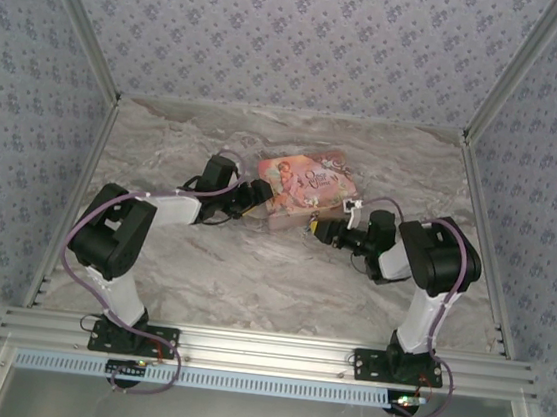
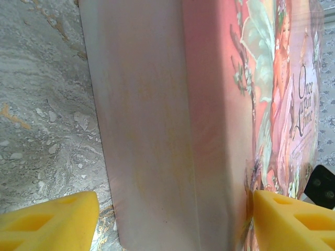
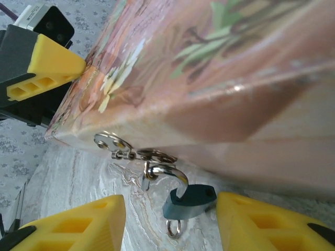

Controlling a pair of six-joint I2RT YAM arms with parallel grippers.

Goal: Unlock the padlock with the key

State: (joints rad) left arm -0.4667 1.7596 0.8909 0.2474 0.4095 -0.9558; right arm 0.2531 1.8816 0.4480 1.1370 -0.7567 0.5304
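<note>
Padlock (image 3: pixel 189 201) is hung by its shackle from the clasp of the pink box (image 3: pixel 220 63), low at the box's front, just above the table (image 3: pixel 73 167). A small silvery piece beside it, the free end of its open shackle, is hooked through the clasp. Right gripper (image 3: pixel 170 209) is held wide apart, empty, with the padlock between its fingers. Left gripper (image 2: pixel 175 198) is spread across the box's side, not visibly clamped. The padlock should be pinched first, with the box kept braced.

Bright, even light; wrist views soft-focused up close, shadows faint
</note>
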